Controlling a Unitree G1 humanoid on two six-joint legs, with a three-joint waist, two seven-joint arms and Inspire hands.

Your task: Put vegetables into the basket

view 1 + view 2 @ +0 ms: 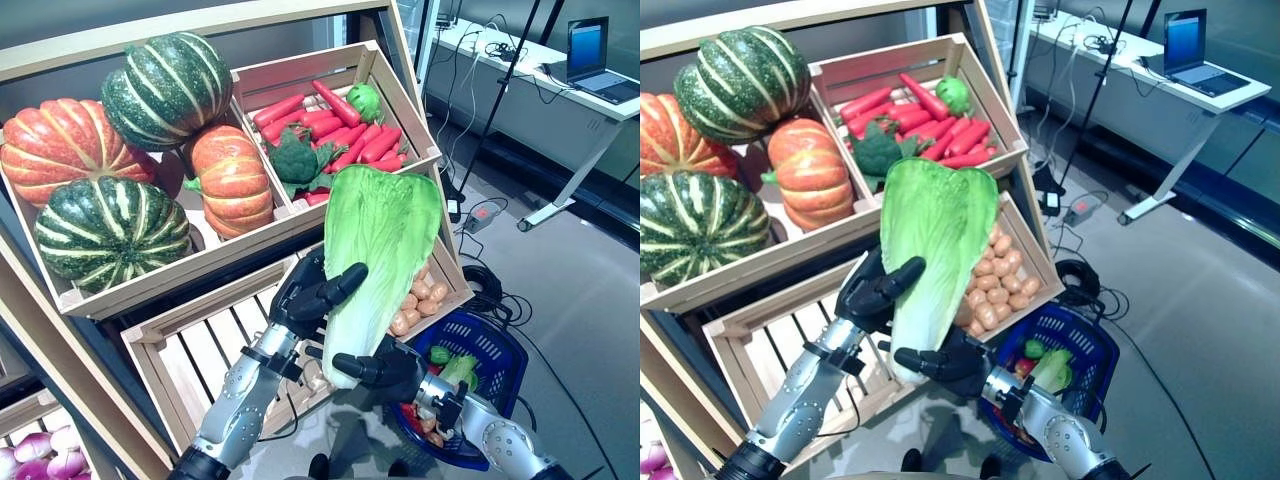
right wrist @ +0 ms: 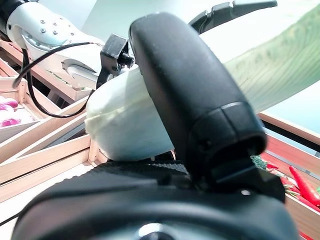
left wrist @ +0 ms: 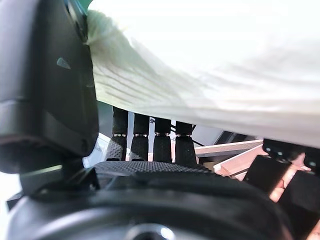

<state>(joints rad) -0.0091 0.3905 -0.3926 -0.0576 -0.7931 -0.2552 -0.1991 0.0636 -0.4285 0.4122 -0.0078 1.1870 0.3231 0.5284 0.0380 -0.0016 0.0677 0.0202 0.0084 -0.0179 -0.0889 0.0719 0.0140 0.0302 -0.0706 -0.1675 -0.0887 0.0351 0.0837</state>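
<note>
Two hands are on the cabbage point(image 1: 378, 250), held upright before the shelf: the left hand point(image 1: 305, 295) curled at its left edge, the right hand point(image 1: 385, 370) open under its pale base. If the left grip is loosened early, the cabbage could be dropped beside the basket point(image 1: 505, 370), low at the right.

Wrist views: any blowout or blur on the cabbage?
Left wrist view: the cabbage is overexposed to near white, its veins showing only beside the left hand. Right wrist view: its pale base is soft and washed out behind the right hand. Left eye view: evenly lit, leaf detail clear.
</note>
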